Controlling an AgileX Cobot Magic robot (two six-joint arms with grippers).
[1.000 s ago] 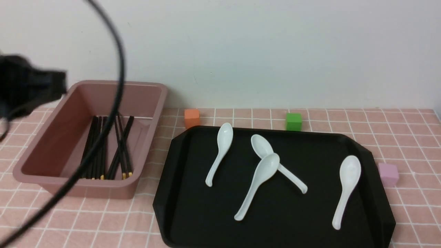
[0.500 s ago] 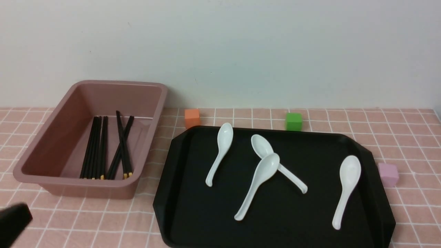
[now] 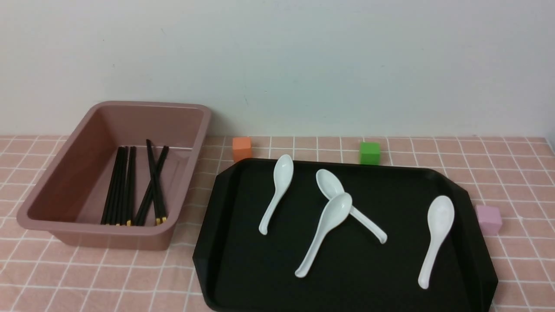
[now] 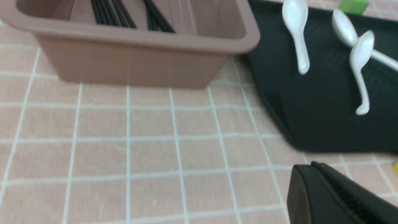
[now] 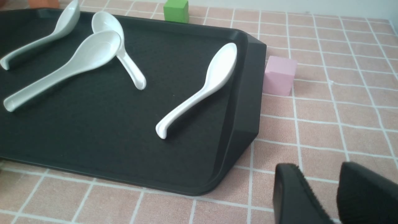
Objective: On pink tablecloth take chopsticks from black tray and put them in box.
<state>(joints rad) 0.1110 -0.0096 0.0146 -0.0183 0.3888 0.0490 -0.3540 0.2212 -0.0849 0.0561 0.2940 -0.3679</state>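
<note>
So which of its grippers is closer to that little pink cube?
The right. The right gripper hovers over the pink tablecloth just short of the pink cube, off the black tray's right end. The left gripper is across the tray, near the box.

The tray (image 3: 243, 260) is cropped by the front view's lower edge. In the wrist views the left gripper (image 4: 329, 179) and right gripper (image 5: 319, 172) are cropped, and the chopsticks (image 4: 108, 12) are partly hidden by the box (image 4: 130, 59).
</note>
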